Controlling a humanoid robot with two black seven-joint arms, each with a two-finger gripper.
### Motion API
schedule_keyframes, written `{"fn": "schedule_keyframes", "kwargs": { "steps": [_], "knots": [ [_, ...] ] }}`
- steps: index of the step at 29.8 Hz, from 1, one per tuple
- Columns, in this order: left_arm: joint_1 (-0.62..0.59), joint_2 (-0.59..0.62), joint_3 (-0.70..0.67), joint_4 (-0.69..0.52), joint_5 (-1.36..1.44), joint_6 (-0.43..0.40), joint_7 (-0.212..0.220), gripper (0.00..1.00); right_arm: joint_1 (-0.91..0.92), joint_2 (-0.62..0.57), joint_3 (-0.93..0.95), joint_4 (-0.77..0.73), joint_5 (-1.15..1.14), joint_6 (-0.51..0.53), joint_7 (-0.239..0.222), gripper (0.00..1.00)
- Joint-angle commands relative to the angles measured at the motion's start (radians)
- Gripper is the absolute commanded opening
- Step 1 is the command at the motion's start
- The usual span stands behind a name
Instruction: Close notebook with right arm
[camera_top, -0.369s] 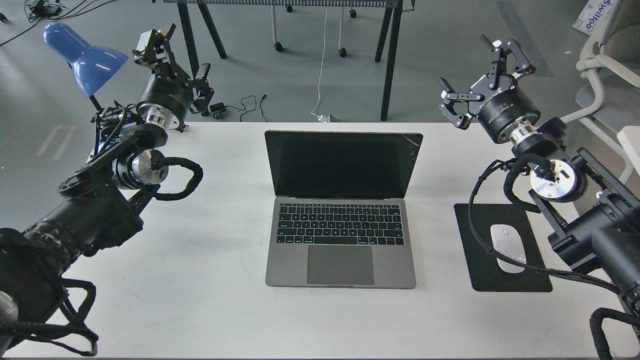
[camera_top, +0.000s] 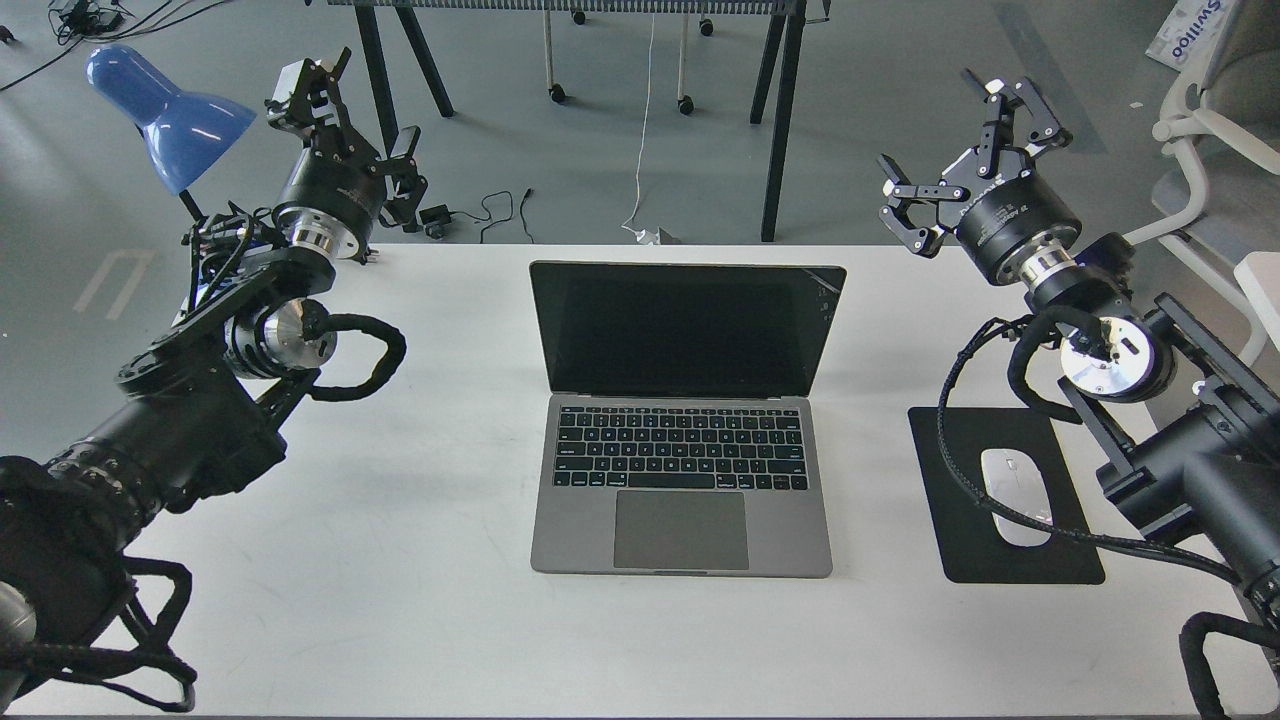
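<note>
A grey notebook computer (camera_top: 682, 470) lies open in the middle of the white table (camera_top: 400, 560), its dark screen (camera_top: 685, 328) upright and facing me. My right gripper (camera_top: 965, 165) is open and empty, held above the table's far right edge, well to the right of the screen. My left gripper (camera_top: 355, 125) is open and empty, raised above the far left corner of the table.
A black mouse pad (camera_top: 1010, 545) with a white mouse (camera_top: 1015, 495) lies right of the notebook, under my right arm. A blue desk lamp (camera_top: 170, 115) stands at the far left. Table legs and cables are on the floor beyond.
</note>
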Motion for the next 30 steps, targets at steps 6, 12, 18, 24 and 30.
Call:
{"fn": "schedule_keyframes", "kwargs": {
  "steps": [6,12,18,24,30],
  "knots": [
    [-0.001,0.0,0.0,0.0,-0.002,-0.003,0.0,1.0,0.323,-0.046,-0.309,-0.185,-0.153,-0.008,-0.01,1.0],
    [-0.001,0.0,0.0,-0.001,-0.002,-0.001,0.0,1.0,0.573,-0.026,-0.714,-0.334,-0.164,0.006,-0.01,1.0],
    [-0.001,0.0,0.0,-0.001,-0.003,-0.003,0.0,1.0,0.617,0.026,-0.914,-0.328,-0.165,0.056,-0.01,1.0],
    [0.001,0.0,0.0,-0.001,-0.003,-0.003,0.0,1.0,0.598,0.025,-0.921,-0.319,-0.164,0.147,-0.01,1.0],
    [0.001,0.0,0.0,-0.001,-0.003,-0.003,0.0,1.0,0.58,0.022,-0.921,-0.311,-0.164,0.205,-0.01,1.0]
  ]
}}
